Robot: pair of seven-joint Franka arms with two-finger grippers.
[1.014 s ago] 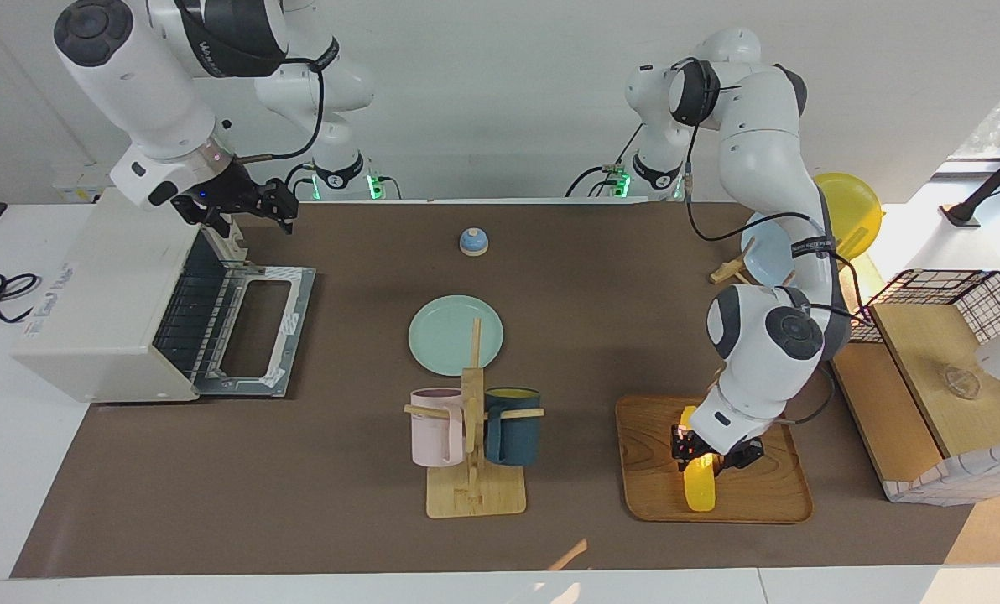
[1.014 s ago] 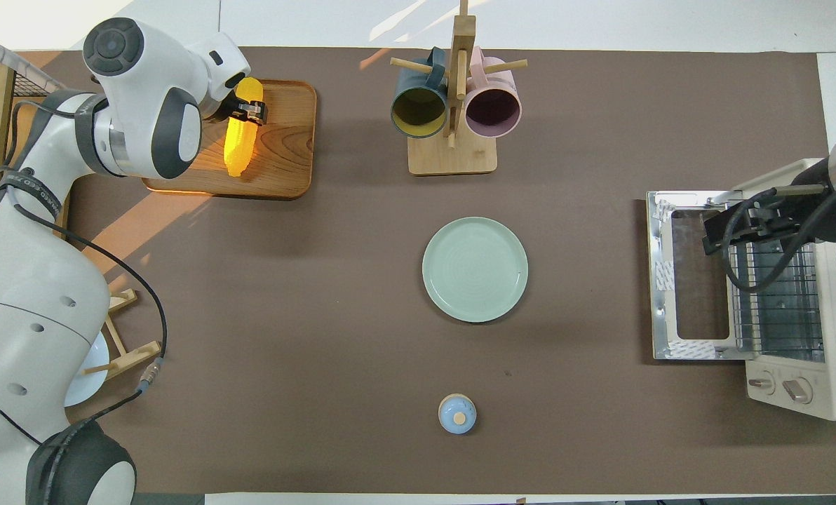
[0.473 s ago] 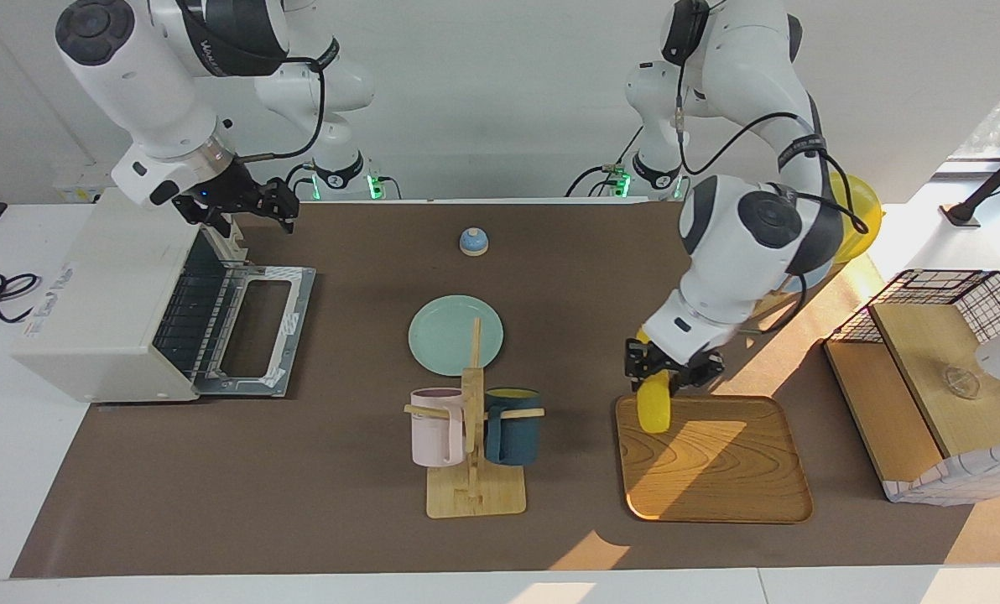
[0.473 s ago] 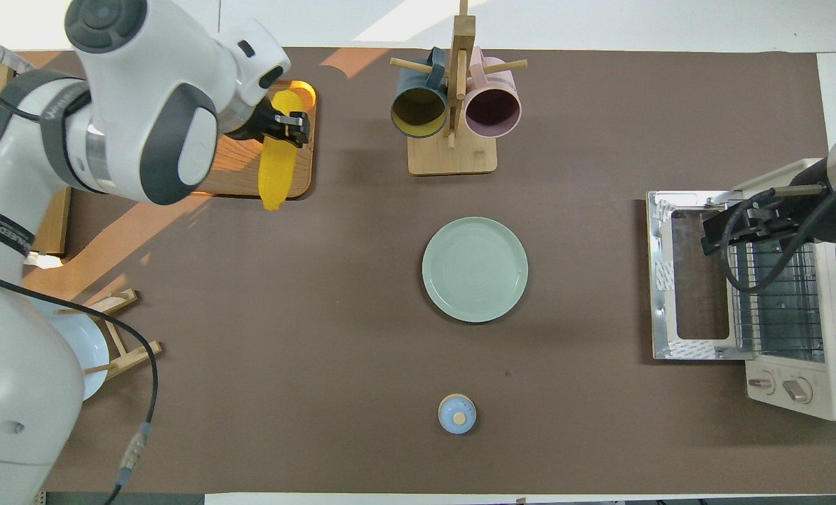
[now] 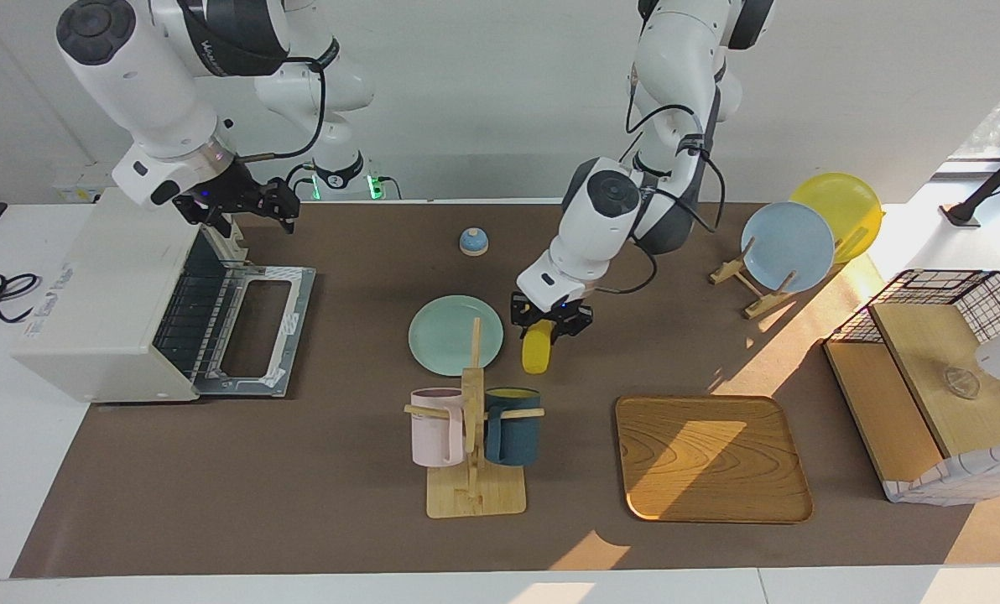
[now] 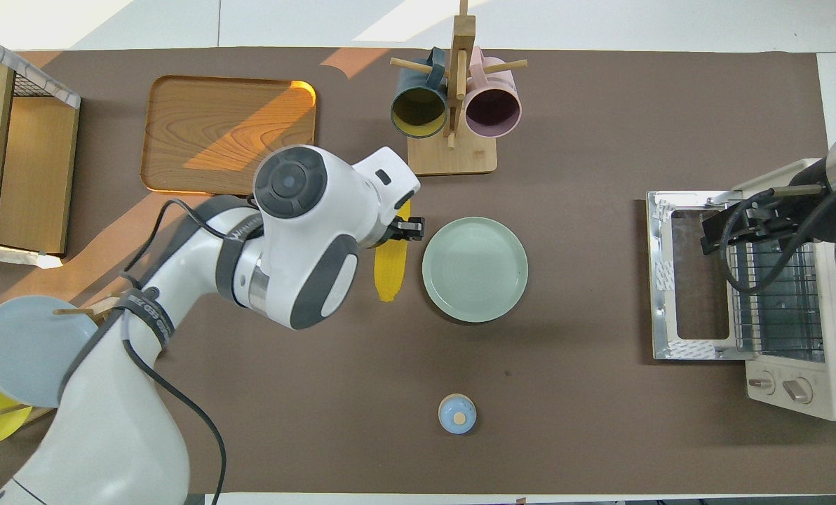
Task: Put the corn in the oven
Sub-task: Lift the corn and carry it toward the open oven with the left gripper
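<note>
The left arm has swung off the wooden tray (image 5: pixel 712 457); the oven (image 5: pixel 122 306) sits door-down at the right arm's end. Left hand (image 5: pixel 550 323) grips the corn (image 5: pixel 538 352) above the worktop (image 5: pixel 349 520), beside the green plate (image 5: pixel 454 334). Carrying step: next, cross to the plate. Right hand (image 5: pixel 248 210) waits over the oven; grip unclear.

Bare mat lies between the green plate (image 5: pixel 455 335) and the oven's (image 5: pixel 110 306) dropped door (image 5: pixel 257 330), rack mouth unblocked.

Robot lab — twin arms (image 5: pixel 659 126), staged kitchenware table (image 5: pixel 341 520)
</note>
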